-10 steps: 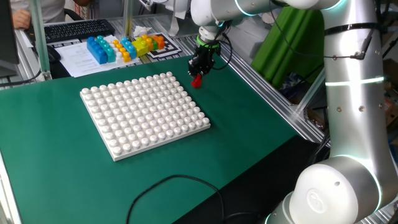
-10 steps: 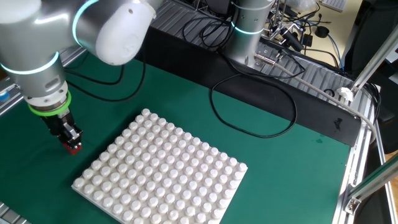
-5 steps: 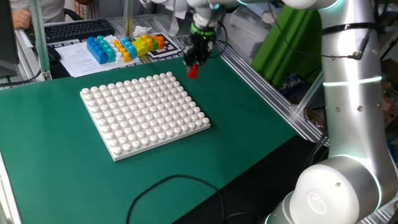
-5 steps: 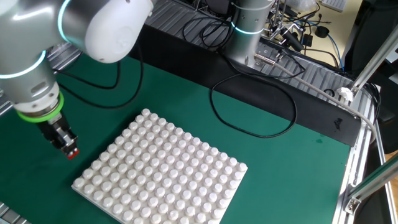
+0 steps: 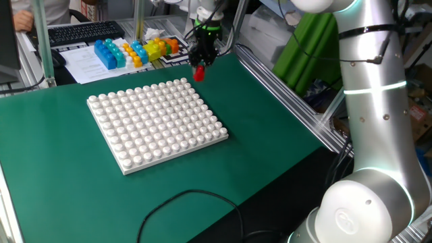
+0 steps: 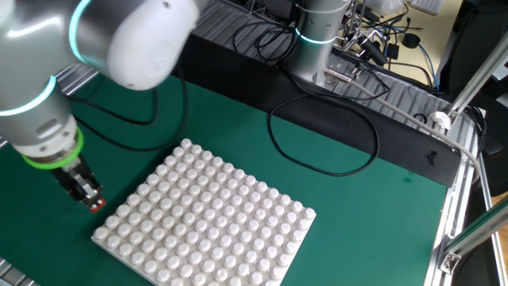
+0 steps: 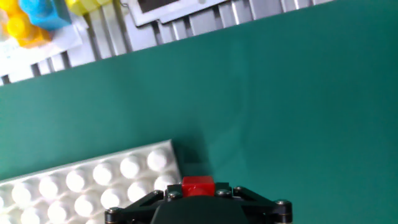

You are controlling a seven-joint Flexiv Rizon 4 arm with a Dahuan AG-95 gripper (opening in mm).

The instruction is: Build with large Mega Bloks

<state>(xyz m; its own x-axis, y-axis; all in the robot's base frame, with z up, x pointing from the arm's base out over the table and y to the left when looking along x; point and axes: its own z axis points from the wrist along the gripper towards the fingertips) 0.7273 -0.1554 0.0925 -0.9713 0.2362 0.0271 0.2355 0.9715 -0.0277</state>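
- Your pincer (image 5: 200,68) is clamped on the red Mega Blok (image 5: 199,73), which sticks out below the fingertips and hangs in the air, clear of the bench (image 5: 270,128).
- Compared with a second ago, you have carried the brick up from beside the far right corner of the white studded baseplate (image 5: 157,121): in one fixed view it has moved from beside the plate's far right corner to above and just past that corner, closer to the loose bricks.
- In the other fixed view, the pincer (image 6: 91,200) and red brick (image 6: 97,206) now sit a little lower in the picture than half a second ago, just off the left edge of the baseplate (image 6: 208,222), with green bench (image 6: 357,206) showing between them.
- From the hand view, the brick (image 7: 198,185) shows between the black fingers at the bottom edge, and the corner of the baseplate (image 7: 93,180) lies just to its left.
- The spare blue, orange and yellow Mega Bloks (image 5: 135,50) lie in a cluster at the far side of the bench, as they did before; the plate itself has not shifted.
- A black cable (image 6: 317,135) loops over the bench on the near side of the plate.
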